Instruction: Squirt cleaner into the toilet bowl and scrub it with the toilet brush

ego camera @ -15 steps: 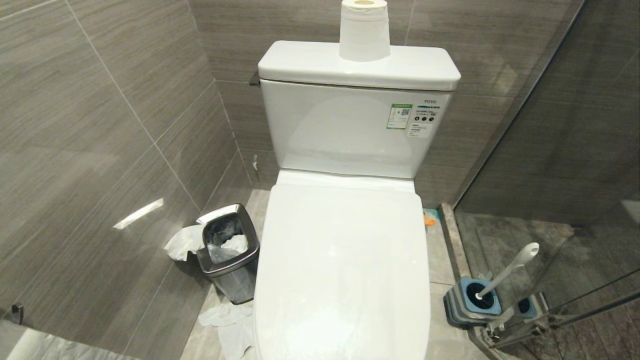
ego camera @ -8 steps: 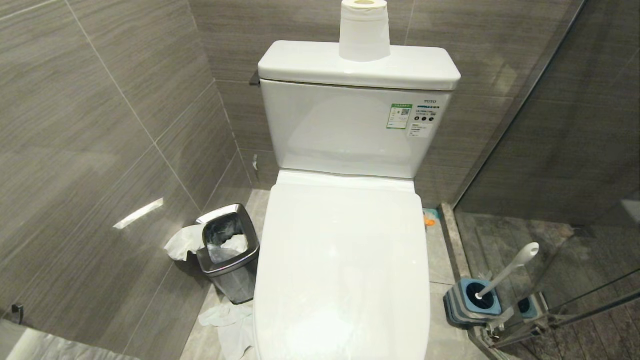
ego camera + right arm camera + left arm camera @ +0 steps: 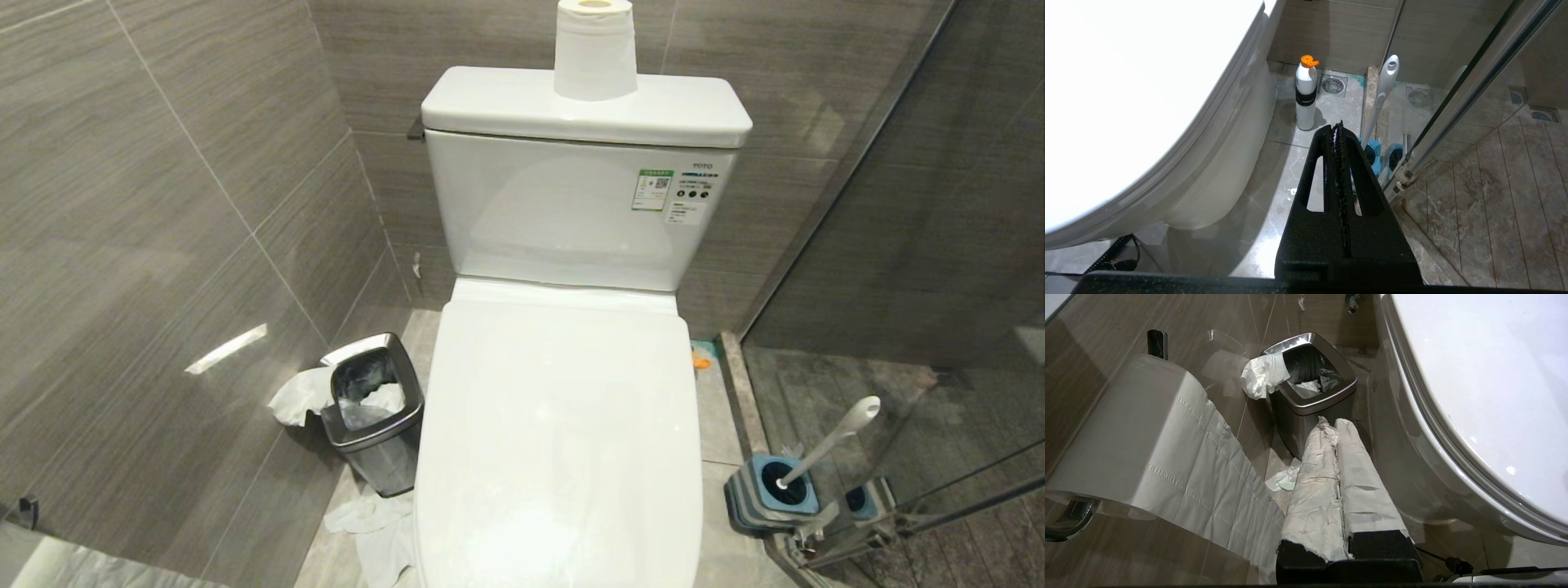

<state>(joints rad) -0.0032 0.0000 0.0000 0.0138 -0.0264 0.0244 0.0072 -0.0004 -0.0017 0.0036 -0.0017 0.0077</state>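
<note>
The white toilet's lid (image 3: 563,425) is down, so the toilet bowl is hidden. The toilet brush (image 3: 833,439) leans in its blue-and-grey holder (image 3: 771,490) on the floor to the toilet's right; only its white handle (image 3: 1385,92) shows. A white cleaner bottle (image 3: 1305,98) with an orange cap stands beside the toilet base. My left gripper (image 3: 1331,424), fingers wrapped in white paper, is shut and empty, low beside the toilet's left side. My right gripper (image 3: 1338,125) is shut and empty, low on the right, short of the brush. Neither arm shows in the head view.
A square steel bin (image 3: 371,408) with tissue stands left of the toilet, crumpled paper (image 3: 375,523) on the floor by it. A paper roll (image 3: 596,49) sits on the tank. A wall-mounted roll (image 3: 1139,428) hangs at left. A glass shower partition (image 3: 898,245) bounds the right.
</note>
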